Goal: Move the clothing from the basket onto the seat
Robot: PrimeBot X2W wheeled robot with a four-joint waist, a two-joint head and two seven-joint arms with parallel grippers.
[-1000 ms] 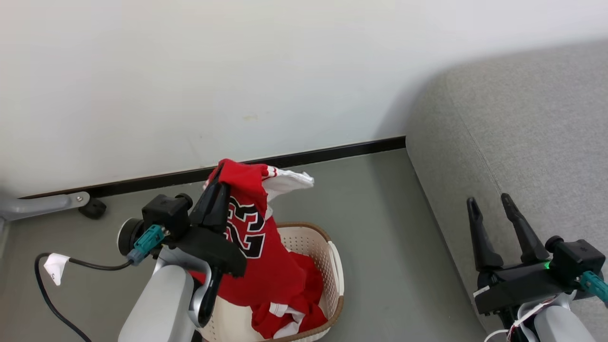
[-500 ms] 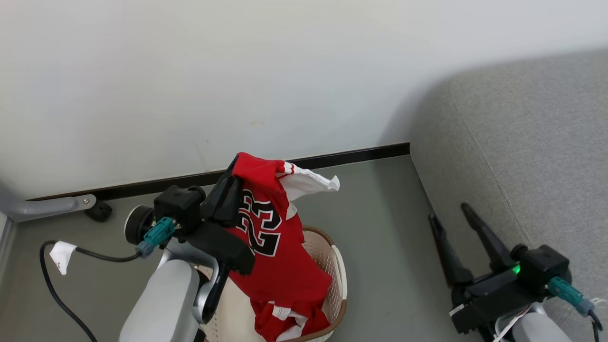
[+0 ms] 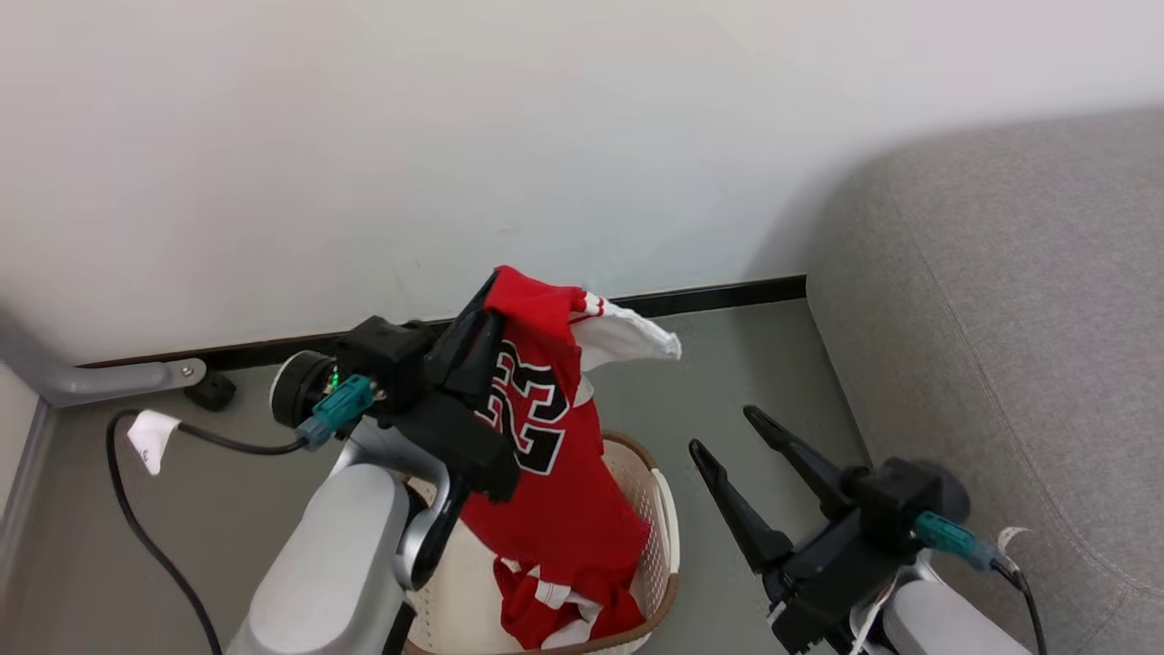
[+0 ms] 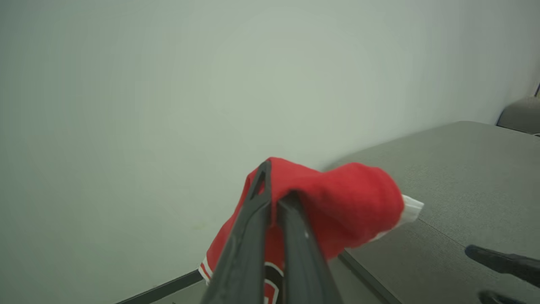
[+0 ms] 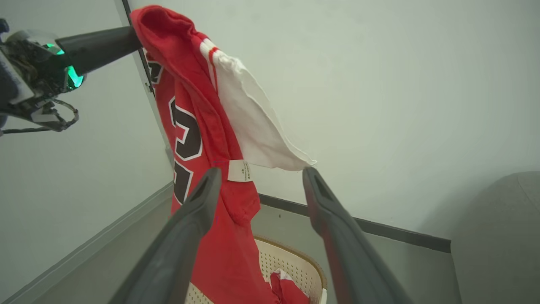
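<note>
The left end effector (image 3: 482,317), at the centre of the head view, has its two dark fingers pressed together on the top fold of a red jersey (image 3: 555,473). In the left wrist view the left end effector (image 4: 276,181) shows red cloth bunched over and between its tips. The jersey hangs from that pinch with its black, white-outlined lettering facing the head camera, a white flap sticking out toward the right of the frame, and its lower end reaching down into the basket (image 3: 668,546) at the bottom centre. A second red garment with white trim (image 3: 546,605) lies crumpled inside the basket, against its near wall. The right end effector (image 3: 723,429), in the lower right of the head view, has its fingers spread and holding nothing, hovering above the grey floor (image 3: 727,364) just beside the basket. In the right wrist view the right end effector (image 5: 261,171) frames the jersey (image 5: 198,105), whose white flap ends near the tip of one finger; I cannot tell whether they touch. The seat (image 3: 1018,318) fills the right side of the head view, apart from the basket, with no clothing on the part seen. A pale wall (image 3: 455,136) with a dark skirting board (image 3: 709,296) runs behind.
</note>
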